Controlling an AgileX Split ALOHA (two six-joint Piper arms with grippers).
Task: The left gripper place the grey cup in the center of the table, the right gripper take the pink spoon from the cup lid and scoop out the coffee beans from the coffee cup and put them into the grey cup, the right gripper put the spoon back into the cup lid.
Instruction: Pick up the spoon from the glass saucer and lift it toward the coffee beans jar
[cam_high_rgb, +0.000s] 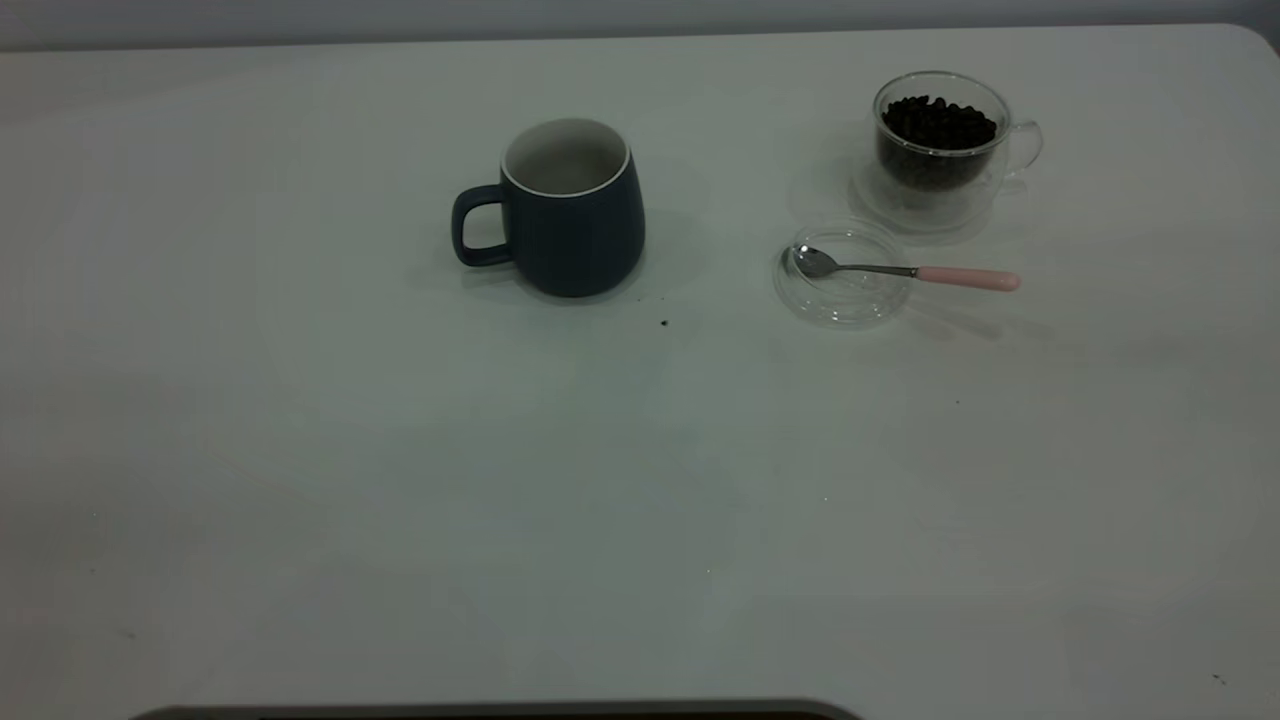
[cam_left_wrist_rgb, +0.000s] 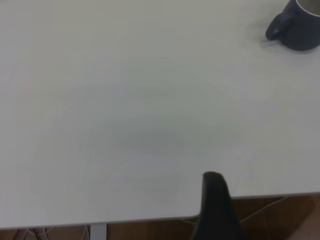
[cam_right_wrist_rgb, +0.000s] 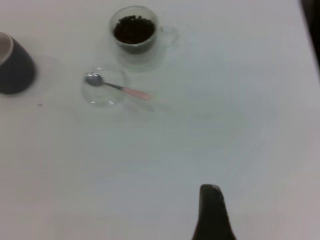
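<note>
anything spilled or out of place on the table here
Nothing stands out. The grey cup stands upright, the coffee cup holds its coffee beans, and the pink spoon lies with its bowl in the cup lid. Only a few dark specks mark the table.

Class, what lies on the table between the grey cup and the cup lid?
Only bare table separates the grey cup from the cup lid, per the exterior view.

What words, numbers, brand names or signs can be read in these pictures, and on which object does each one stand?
None: no view shows readable text.
The grey cup has a plain face, without print or logo.
The coffee cup and the cup lid are clear glass with no marking.
The pink spoon has a plain handle.
The table carries only small dark specks, not characters.
</note>
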